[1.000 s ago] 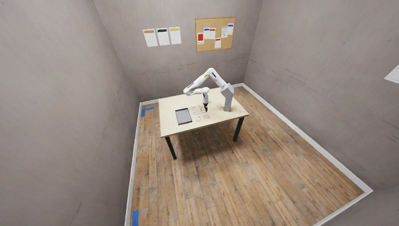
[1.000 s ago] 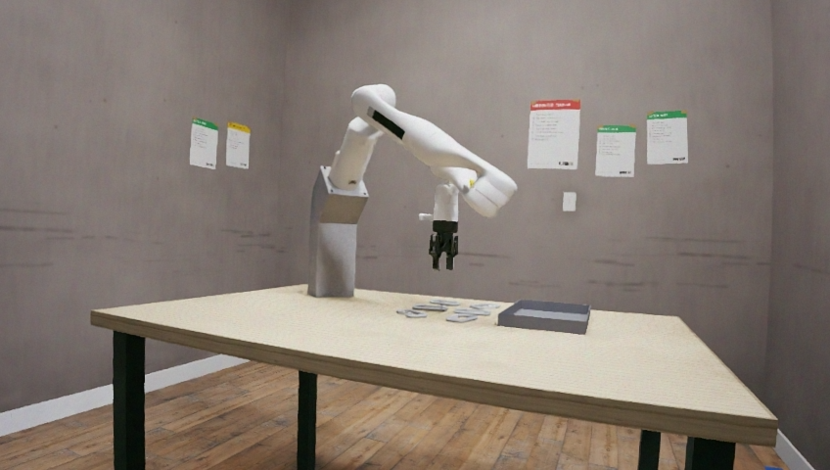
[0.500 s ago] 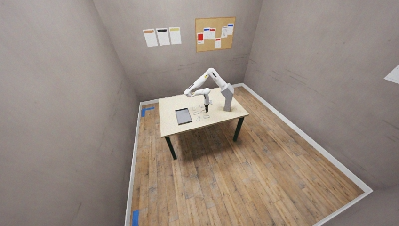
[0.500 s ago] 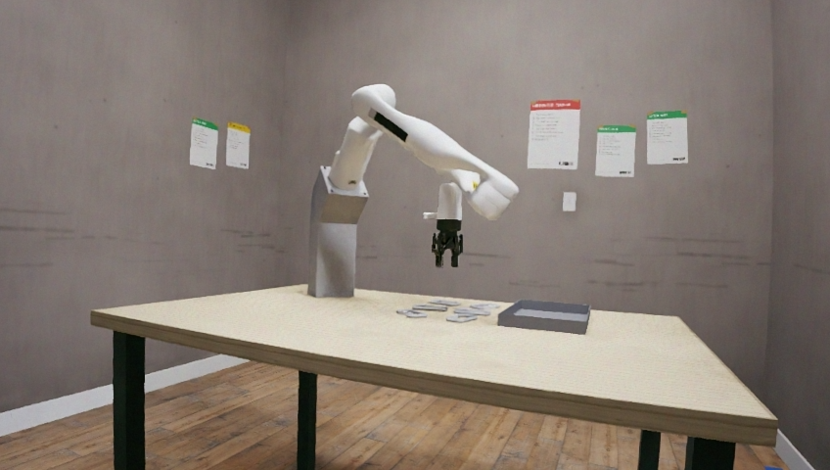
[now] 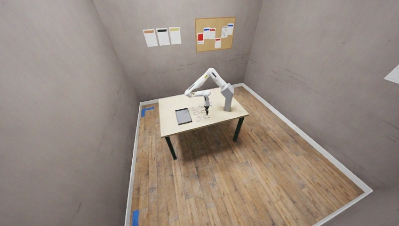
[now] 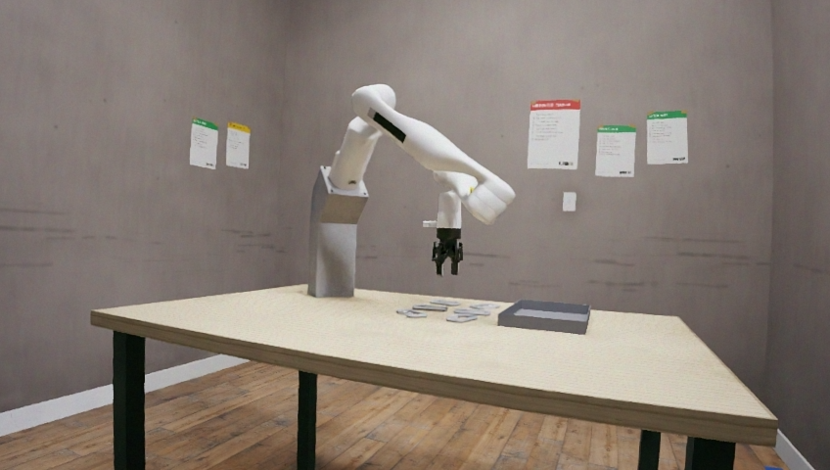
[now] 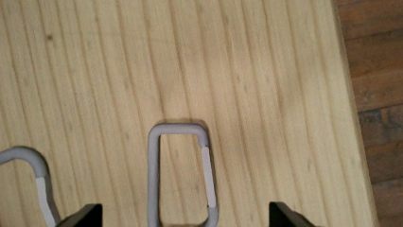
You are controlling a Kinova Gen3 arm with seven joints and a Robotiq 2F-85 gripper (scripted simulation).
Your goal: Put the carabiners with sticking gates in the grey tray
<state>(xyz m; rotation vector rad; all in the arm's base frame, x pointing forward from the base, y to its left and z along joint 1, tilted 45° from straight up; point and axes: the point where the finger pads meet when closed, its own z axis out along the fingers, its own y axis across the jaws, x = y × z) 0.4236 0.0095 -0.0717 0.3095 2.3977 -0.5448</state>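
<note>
Carabiners: six (image 5: 206,117), loose at frame centre on counter (image 5: 173,128).
Tray: one (image 5: 183,116), left of them.
End effector (image 6: 447,266): fingers apart, holding nothing, above carabiners.

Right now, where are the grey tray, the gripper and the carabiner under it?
Grey tray (image 6: 544,321): exterior view, on its near wall.
Gripper (image 6: 447,268): exterior view, midway between the open fingertips.
Carabiner (image 7: 152,180): wrist view, on its long left side.
</note>
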